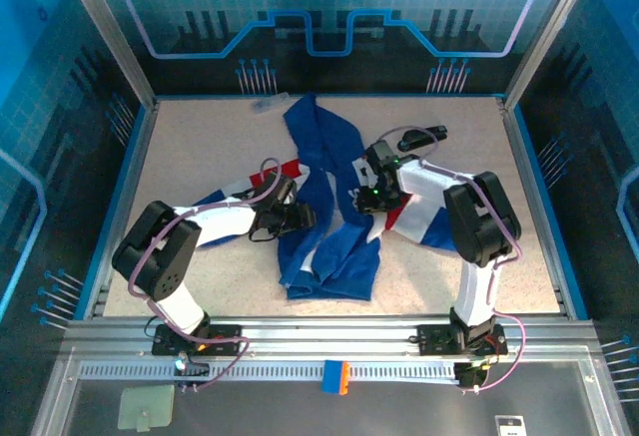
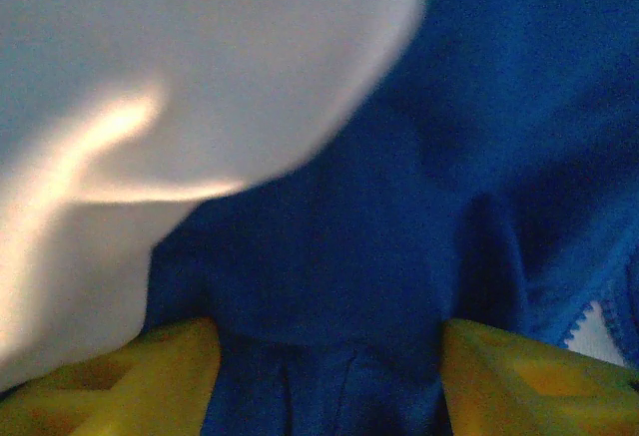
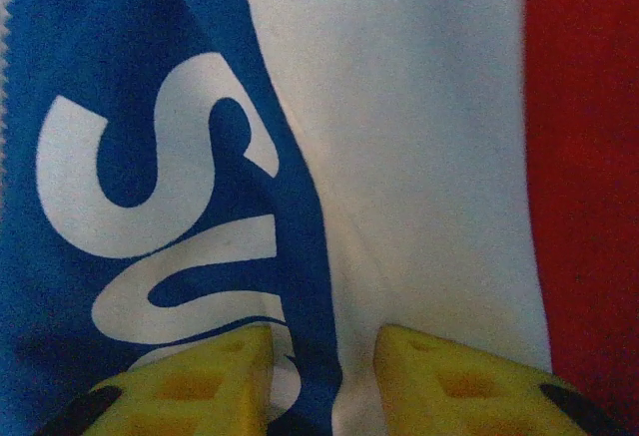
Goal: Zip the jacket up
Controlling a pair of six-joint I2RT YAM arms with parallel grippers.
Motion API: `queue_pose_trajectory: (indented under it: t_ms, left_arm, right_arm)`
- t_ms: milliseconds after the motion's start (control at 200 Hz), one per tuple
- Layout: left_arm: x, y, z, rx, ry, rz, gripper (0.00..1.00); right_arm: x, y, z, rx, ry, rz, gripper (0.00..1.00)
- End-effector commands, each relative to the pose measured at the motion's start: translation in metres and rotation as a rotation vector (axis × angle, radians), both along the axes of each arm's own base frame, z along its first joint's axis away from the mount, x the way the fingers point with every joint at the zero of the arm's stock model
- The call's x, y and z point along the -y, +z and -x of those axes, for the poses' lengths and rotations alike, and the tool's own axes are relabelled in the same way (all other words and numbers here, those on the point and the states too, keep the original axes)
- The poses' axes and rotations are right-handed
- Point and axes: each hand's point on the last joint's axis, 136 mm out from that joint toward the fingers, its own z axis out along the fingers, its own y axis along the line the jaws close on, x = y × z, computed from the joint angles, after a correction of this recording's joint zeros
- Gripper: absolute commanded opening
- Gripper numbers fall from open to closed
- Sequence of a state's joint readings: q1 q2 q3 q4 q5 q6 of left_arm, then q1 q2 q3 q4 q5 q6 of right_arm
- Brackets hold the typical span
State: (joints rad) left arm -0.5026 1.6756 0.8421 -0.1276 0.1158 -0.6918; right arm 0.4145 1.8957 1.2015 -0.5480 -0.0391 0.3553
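jacket (image 1: 329,226) bunched mid-desk (image 1: 190,147), one end reaching close to the far edge; bare room at both far corners and along the near edge. Right pincer (image 3: 324,356) part open over a blue-white fold beside the white lettering (image 3: 170,217). Left pincer (image 2: 329,376): jaws wide, blue cloth between, can't tell if it grips.

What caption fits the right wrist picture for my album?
Right gripper straddling a fold of the royal-blue fabric jacket, beside its white lettering and red band.
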Motion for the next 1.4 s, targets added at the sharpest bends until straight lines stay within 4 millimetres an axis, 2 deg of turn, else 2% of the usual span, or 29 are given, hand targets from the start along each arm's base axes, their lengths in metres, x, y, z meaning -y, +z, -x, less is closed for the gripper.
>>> queue_pose_trajectory:
  t_ms: [0,160,465,655,710,765,901,1031,1121,1196,1271,1396]
  left_arm:
    - [0.000,-0.023,0.014,-0.085,-0.043,-0.037,0.61]
    - [0.007,-0.020,0.012,-0.082,-0.045,-0.027,0.61]
    - [-0.006,-0.017,0.033,-0.070,0.011,-0.025,0.61]
    - [-0.018,-0.009,0.038,-0.041,0.011,-0.061,0.63]
    - [-0.017,-0.002,0.036,-0.026,-0.005,-0.049,0.65]
    - [-0.018,0.007,0.034,-0.015,-0.005,-0.025,0.67]
    - [-0.027,0.038,0.032,0.044,-0.002,0.007,0.69]
    - [-0.040,0.061,0.043,0.094,-0.012,0.000,0.69]
    - [-0.038,0.063,0.060,0.085,-0.051,0.042,0.67]
    - [-0.032,0.058,0.077,0.043,-0.073,0.107,0.63]
    - [-0.026,0.054,0.094,0.017,-0.094,0.144,0.57]
    - [-0.018,0.048,0.116,0.025,-0.122,0.131,0.55]
  right_arm:
    - [0.028,-0.020,0.036,-0.121,-0.082,-0.004,0.35]
    - [0.028,-0.014,0.026,-0.114,-0.081,0.007,0.36]
    - [0.010,-0.004,-0.032,-0.083,-0.045,0.015,0.37]
    - [0.000,0.002,-0.039,-0.081,-0.038,-0.001,0.38]
    - [-0.003,0.006,-0.036,-0.076,-0.032,-0.008,0.40]
    - [-0.006,0.013,-0.033,-0.071,-0.025,-0.032,0.46]
    - [-0.008,0.049,-0.031,-0.003,-0.016,-0.078,0.57]
    - [-0.016,0.086,-0.026,0.066,0.013,-0.131,0.56]
    - [-0.027,0.101,-0.012,0.094,0.050,-0.152,0.54]
    - [-0.039,0.105,0.005,0.103,0.084,-0.158,0.54]
    - [-0.055,0.104,0.024,0.103,0.116,-0.179,0.52]
    - [-0.086,0.097,0.059,0.082,0.160,-0.239,0.49]
